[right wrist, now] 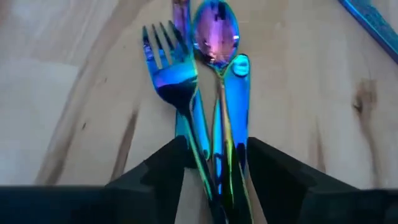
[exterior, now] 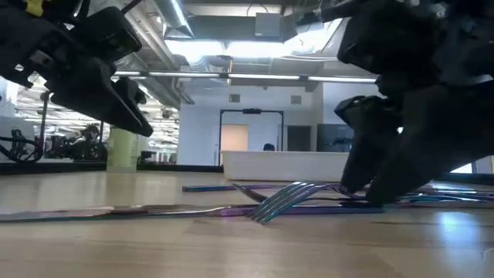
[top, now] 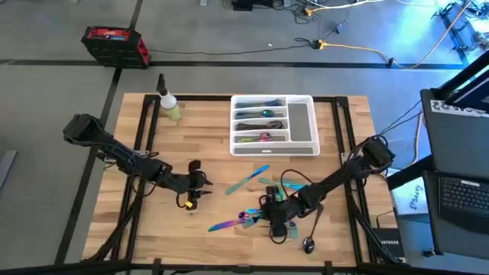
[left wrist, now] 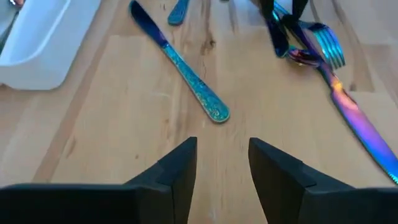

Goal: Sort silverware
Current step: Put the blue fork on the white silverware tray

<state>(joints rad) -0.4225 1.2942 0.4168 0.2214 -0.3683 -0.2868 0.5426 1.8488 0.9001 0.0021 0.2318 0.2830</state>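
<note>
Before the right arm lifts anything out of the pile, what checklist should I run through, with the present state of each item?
1. Right gripper down at the silverware pile: ok.
2. Jaws around a single piece: not ok; a fork, a spoon and another handle all run between them.
3. Jaws closed firmly on the metal: cannot tell.
4. Left gripper clear of the pile: ok; open over bare wood, nearest a teal knife.
5. Tray has room: ok; its long side compartment looks empty.
6. Spray bottle out of the path: ok; it stands left of the tray.
</note>
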